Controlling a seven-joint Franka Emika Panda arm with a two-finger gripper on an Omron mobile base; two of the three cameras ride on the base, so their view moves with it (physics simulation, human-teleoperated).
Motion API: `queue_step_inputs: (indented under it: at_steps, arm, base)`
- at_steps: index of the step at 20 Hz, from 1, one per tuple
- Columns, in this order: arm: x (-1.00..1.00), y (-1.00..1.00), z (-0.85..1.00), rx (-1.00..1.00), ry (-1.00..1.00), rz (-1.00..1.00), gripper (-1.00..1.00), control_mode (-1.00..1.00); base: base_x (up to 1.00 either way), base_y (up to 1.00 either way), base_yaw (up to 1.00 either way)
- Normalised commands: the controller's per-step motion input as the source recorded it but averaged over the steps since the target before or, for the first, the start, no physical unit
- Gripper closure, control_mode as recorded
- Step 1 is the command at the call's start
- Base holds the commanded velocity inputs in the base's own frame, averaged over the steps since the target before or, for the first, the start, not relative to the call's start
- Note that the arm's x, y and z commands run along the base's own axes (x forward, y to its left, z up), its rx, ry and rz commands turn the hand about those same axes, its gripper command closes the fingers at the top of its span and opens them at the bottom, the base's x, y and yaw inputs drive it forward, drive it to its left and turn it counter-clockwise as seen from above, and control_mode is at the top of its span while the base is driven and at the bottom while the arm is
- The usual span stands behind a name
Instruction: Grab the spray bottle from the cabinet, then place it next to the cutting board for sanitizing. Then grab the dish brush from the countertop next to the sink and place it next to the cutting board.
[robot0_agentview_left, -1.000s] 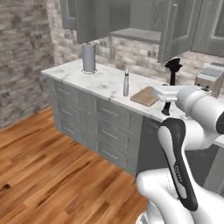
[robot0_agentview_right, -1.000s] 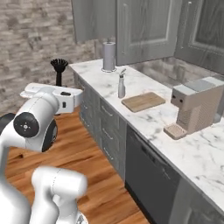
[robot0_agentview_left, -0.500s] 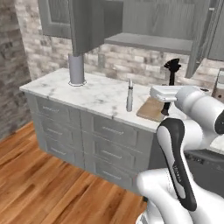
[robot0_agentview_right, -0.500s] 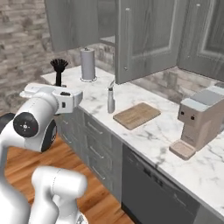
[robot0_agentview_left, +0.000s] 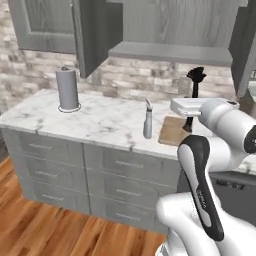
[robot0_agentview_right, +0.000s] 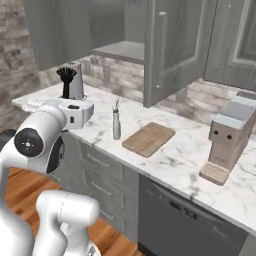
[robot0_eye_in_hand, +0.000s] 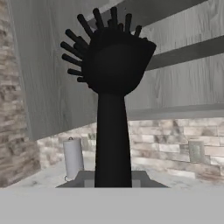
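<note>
Spray bottle (robot0_agentview_left: 147, 120) upright on countertop (robot0_agentview_left: 100, 122), just left of cutting board (robot0_agentview_left: 174, 131).

dish brush (robot0_eye_in_hand: 113, 83): all black, handle and bristles
cutting board (robot0_agentview_right: 149, 138): light brown wood grain
spray bottle (robot0_agentview_right: 116, 121): pale grey, left of the cutting board
countertop (robot0_agentview_left: 100, 121): white marble, grey veins
cabinet (robot0_agentview_right: 172, 45): grey wood grain, above the cutting board

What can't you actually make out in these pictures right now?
- Cutting board: left base view, its right part is hidden behind the white arm.
- Cabinet shelf: right base view, its right end is hidden by the open door.
- Spray bottle nozzle: too small to read its direction.
</note>
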Motion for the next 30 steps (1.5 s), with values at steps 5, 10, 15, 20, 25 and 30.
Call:
queue_step_inputs:
  at_steps: [5, 10, 15, 20, 25, 30]
  arm:
    - [0.0, 0.0, 0.0, 0.0, 0.0, 0.0, 1.0, 1.0]
    - [0.0, 0.0, 0.0, 0.0, 0.0, 0.0, 1.0, 1.0]
    - [0.0, 0.0, 0.0, 0.0, 0.0, 0.0, 1.0, 1.0]
    - [0.0, 0.0, 0.0, 0.0, 0.0, 0.0, 1.0, 1.0]
    - [0.0, 0.0, 0.0, 0.0, 0.0, 0.0, 1.0, 1.0]
    - [0.0, 0.0, 0.0, 0.0, 0.0, 0.0, 1.0, 1.0]
  base:
    - [0.4, 0.37, -0.45]
    - [0.41, 0.31, -0.45]
    - [0.46, 0.75, -0.44]
    - [0.45, 0.1, -0.26]
    - [0.47, -0.03, -0.07]
    - [0.44, 0.01, -0.05]
